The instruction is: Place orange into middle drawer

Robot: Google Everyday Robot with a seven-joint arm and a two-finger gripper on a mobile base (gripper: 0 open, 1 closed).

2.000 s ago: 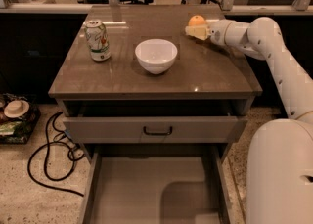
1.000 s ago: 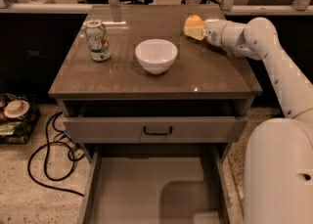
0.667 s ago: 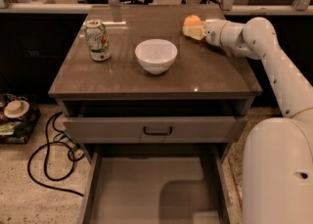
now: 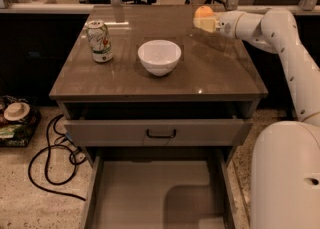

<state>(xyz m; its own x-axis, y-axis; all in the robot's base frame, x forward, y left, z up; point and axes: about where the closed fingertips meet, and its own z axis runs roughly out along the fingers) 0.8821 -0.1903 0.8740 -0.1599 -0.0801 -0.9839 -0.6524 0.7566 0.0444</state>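
Observation:
The orange [image 4: 202, 11] is at the back right of the brown tabletop [image 4: 215, 68], held just above it. My gripper [image 4: 204, 21] reaches in from the right on the white arm and is shut on the orange, with its pale fingers [image 4: 205, 23] around the fruit's lower half. The middle drawer [image 4: 150, 188] is pulled far out below the table front, and its bare grey floor shows. Above it is a grey drawer front with a black bar handle [image 4: 161, 133], slightly open.
A white bowl [image 4: 159, 57] stands at the middle of the tabletop. A green and white soda can [image 4: 100, 40] stands at its left. Black cables [image 4: 50, 160] lie on the floor at the left. My white base [image 4: 285, 173] is at the right of the drawers.
The orange has risen slightly off the tabletop in my gripper. The bowl, the can and the drawers have not moved.

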